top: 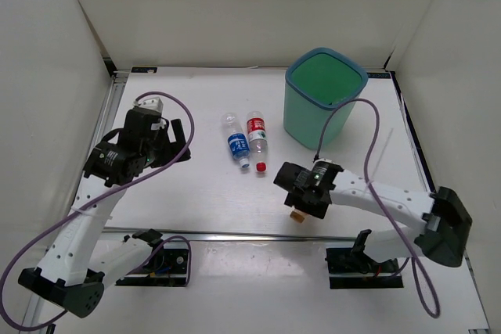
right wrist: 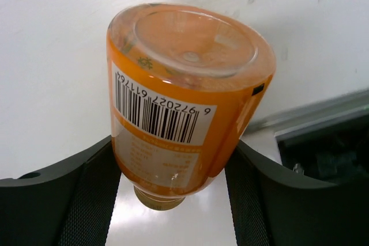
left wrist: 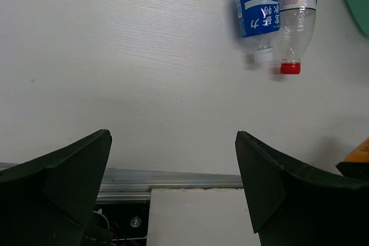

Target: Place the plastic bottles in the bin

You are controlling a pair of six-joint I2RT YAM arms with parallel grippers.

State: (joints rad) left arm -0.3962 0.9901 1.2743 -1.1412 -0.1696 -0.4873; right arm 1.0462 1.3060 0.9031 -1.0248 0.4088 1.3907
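Orange bottle (right wrist: 184, 102), its clear base and barcode facing the wrist camera, is clenched between the fingers of the right gripper (right wrist: 173, 194) over the near part of the white table (top: 196, 193). At about 11 o'clock from it, the blue-label bottle (top: 237, 145) and the red-label bottle (top: 257, 137) lie side by side, caps towards the near edge, and the teal bin (top: 301, 119) stands upright at 2 o'clock from that pair. At their 9 o'clock, the left gripper (left wrist: 173, 182) hovers with its fingers spread wide around nothing.
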